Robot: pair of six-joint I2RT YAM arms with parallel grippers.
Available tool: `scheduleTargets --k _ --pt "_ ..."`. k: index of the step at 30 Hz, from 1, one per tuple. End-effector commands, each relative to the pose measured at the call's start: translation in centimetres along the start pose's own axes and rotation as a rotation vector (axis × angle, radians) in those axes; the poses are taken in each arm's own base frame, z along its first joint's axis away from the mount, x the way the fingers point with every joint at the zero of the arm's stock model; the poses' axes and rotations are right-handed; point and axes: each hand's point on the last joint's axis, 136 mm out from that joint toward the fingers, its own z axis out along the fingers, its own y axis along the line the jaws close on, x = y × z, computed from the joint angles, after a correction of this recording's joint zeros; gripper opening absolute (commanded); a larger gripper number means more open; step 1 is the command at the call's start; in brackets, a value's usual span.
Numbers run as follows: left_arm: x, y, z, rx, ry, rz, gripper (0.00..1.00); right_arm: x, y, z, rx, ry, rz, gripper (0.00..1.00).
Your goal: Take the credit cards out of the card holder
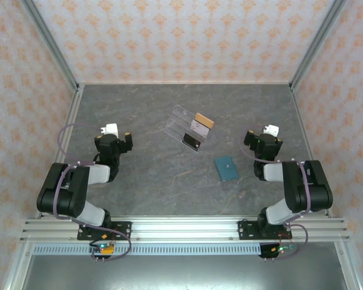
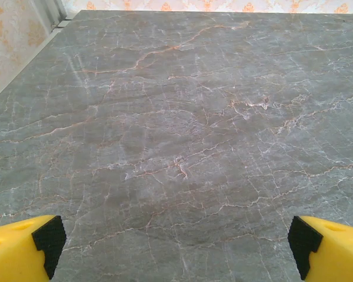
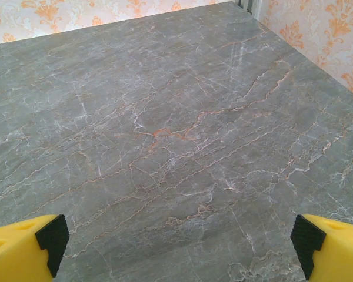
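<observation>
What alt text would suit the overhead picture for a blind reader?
A small teal card holder lies flat on a grey marble table, near the open right claw. A clear tiered stand holding cards sits mid-table; the left claw is open too.

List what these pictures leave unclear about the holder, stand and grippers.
- card holder, top view: too small to tell what is inside.
- clear stand, top view: cards on it too small to read.
- left gripper and right gripper, wrist views: both cut off by the bottom edge.
</observation>
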Motion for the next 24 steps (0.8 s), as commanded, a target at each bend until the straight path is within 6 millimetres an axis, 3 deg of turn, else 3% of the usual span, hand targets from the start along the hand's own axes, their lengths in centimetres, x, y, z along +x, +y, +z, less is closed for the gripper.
scheduleTargets --k 1,24 --pt "-1.48 0.22 0.28 -0.023 -0.041 0.010 1.00 -0.96 0.18 0.20 -0.004 -0.019 0.023 0.99" --pt "-1.45 0.22 0.25 -0.022 -0.042 0.009 1.00 -1.34 0.25 0.00 -0.007 -0.022 0.022 0.99"
